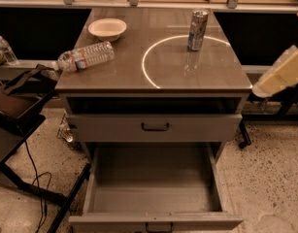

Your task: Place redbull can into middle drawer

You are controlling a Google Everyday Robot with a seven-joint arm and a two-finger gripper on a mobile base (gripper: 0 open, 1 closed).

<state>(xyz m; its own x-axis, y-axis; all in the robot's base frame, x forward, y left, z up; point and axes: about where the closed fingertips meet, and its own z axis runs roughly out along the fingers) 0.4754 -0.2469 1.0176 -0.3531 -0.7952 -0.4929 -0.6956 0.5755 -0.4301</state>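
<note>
1 redbull can (198, 29) stands upright — well apart from the right-edge gripper (278, 74).

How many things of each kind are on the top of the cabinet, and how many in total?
Cans: 1, the redbull can, standing upright.
Bottles: 1, the water bottle, lying on its side.
Bowls: 1, the pale bowl.
Total: 3.
The pincer is at the right edge of the view, beside the cabinet, apart from all three.

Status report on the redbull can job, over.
Gripper at right edge, beside the cabinet. Redbull can upright on top, back right, untouched. Middle drawer open. Water bottle and bowl far left, not in the way.
</note>
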